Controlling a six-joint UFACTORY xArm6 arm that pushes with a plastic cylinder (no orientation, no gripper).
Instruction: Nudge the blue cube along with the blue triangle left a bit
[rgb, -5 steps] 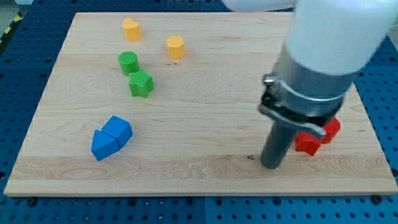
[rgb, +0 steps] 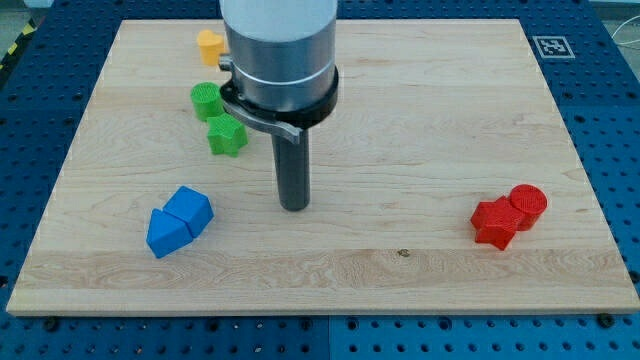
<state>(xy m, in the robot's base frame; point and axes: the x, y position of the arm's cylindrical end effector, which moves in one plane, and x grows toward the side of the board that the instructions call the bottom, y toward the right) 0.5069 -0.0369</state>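
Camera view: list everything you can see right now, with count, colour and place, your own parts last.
blue cube: 1, blue, lower left of the board, touching the blue triangle.
blue triangle: 1, blue, just lower left of the cube.
green blocks: 2, green, upper left; a round one above a star-like one.
yellow block: 1, yellow-orange, near the view's top left, partly hidden by my arm.
red blocks: 2, red, right side, touching; a round one and an angular one.
wooden board: 1, light wood, on a blue perforated table.
marker tag: 1, black and white, board's top right corner.
my tip: 1, dark rod, right of the blue pair, apart from it.
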